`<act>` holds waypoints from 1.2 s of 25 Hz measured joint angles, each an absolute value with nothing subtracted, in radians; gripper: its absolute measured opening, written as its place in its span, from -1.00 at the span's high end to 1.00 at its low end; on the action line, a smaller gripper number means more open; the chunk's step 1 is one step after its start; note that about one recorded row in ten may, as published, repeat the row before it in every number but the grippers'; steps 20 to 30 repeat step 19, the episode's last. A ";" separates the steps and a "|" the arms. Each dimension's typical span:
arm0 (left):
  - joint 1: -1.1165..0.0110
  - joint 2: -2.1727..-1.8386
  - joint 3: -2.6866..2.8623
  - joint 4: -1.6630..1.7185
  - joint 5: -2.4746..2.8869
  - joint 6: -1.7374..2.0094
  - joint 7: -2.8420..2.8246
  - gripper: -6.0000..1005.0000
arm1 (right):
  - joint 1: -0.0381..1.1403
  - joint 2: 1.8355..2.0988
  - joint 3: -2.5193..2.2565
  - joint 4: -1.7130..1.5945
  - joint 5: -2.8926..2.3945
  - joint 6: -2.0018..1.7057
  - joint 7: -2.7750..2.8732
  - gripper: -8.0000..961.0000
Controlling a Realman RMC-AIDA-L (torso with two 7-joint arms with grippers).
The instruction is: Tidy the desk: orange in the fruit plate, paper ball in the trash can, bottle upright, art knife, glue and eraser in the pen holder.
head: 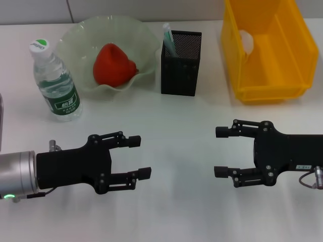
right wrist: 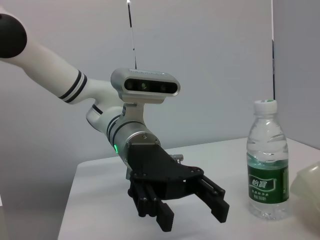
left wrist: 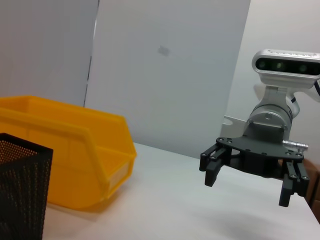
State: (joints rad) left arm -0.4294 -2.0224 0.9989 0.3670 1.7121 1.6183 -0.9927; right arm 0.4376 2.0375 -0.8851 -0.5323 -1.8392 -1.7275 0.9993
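The orange [head: 114,65] lies in the pale green fruit plate [head: 75,36] at the back left. Left of the plate, the bottle [head: 55,83] stands upright, cap on top. A white paper ball [head: 246,41] rests inside the yellow trash can [head: 272,93] at the back right. Between them is the black mesh pen holder [head: 180,70], with a slim white-green item [head: 169,40] sticking out; I cannot tell whether it is the art knife or the glue. The eraser is hidden. My left gripper [head: 139,157] and right gripper [head: 221,152] hover open and empty over the front of the desk.
The left wrist view shows the right gripper [left wrist: 247,187], the trash can [left wrist: 75,160] and a corner of the pen holder [left wrist: 20,190]. The right wrist view shows the left gripper [right wrist: 192,216], the bottle [right wrist: 268,170] and the plate's rim [right wrist: 310,185].
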 joint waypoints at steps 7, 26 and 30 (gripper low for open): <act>-0.426 -2.022 0.995 0.373 1.712 1.623 -0.997 -0.53 | 0.440 2.037 -0.885 -0.532 -1.839 -1.732 1.003 -0.70; -0.433 -2.020 1.002 0.378 1.712 1.627 -0.999 -0.53 | 0.442 2.039 -0.885 -0.529 -1.839 -1.733 1.004 -0.70; -0.433 -2.020 1.002 0.378 1.712 1.627 -0.999 -0.53 | 0.442 2.039 -0.885 -0.529 -1.839 -1.733 1.004 -0.70</act>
